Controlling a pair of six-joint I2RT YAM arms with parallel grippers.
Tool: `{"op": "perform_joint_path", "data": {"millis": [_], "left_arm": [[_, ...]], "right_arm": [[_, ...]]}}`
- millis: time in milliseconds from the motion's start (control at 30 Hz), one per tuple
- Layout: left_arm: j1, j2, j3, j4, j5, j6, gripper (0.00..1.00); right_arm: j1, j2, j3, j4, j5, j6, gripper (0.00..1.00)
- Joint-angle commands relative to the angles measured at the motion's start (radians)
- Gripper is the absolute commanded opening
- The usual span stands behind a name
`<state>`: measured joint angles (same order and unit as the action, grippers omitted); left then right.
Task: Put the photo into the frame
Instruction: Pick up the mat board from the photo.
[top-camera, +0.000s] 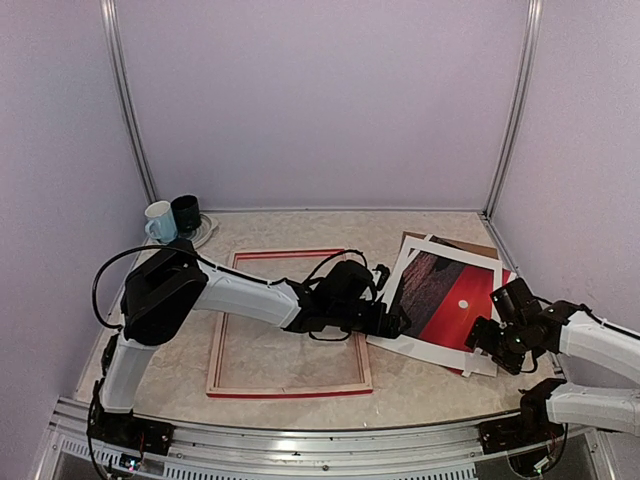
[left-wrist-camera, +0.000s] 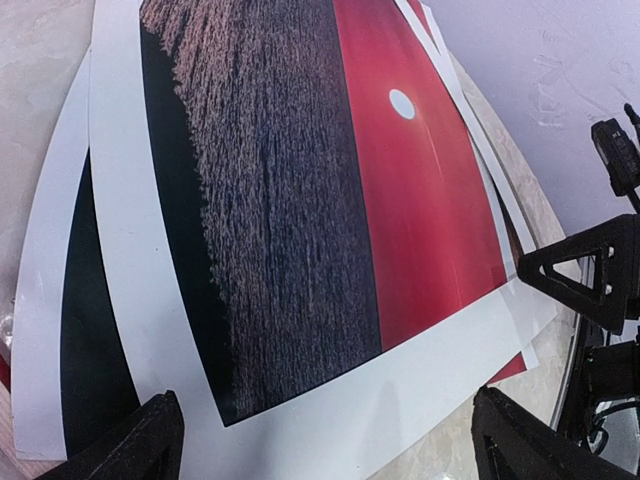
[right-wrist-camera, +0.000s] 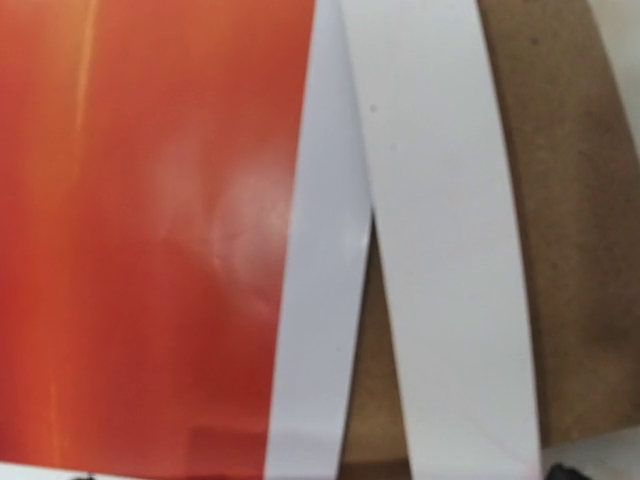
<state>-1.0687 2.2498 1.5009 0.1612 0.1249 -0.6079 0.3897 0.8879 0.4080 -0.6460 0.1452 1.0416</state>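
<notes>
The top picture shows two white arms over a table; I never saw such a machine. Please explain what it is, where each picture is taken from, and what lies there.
It is a robot: two white jointed arms, each ending in a two-finger hand. The wide picture comes from a fixed camera above and behind; the two close ones from wrist cameras. On the table lie an empty red frame, the sunset photo stacked over a brown board, and two mugs far left. The left hand hangs open over the photo, holding nothing. The right hand is at its right edge, also open.
</notes>
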Motion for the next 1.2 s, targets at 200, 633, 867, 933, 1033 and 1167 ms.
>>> {"op": "perform_joint_path", "data": {"millis": [200,633,867,933,1033,1167], "left_arm": [[-0.015,0.058,0.035,-0.047,0.028,-0.001,0.99],[-0.028,0.087,0.056,-0.058,0.045,0.008,0.99],[-0.034,0.09,0.055,-0.059,0.05,0.012,0.98],[-0.034,0.088,0.053,-0.059,0.05,0.013,0.98],[-0.035,0.085,0.051,-0.06,0.05,0.013,0.98],[-0.034,0.088,0.051,-0.061,0.052,0.015,0.98]], "right_arm": [[-0.011,-0.073,-0.016,0.046,-0.025,0.0,0.96],[-0.011,-0.333,-0.06,0.127,-0.055,-0.002,0.89],[-0.011,-0.385,-0.119,0.232,-0.113,0.023,0.88],[-0.011,-0.395,-0.131,0.255,-0.12,0.033,0.86],[-0.01,-0.413,-0.15,0.291,-0.13,0.046,0.84],[-0.011,-0.42,-0.173,0.323,-0.131,0.064,0.81]]}}
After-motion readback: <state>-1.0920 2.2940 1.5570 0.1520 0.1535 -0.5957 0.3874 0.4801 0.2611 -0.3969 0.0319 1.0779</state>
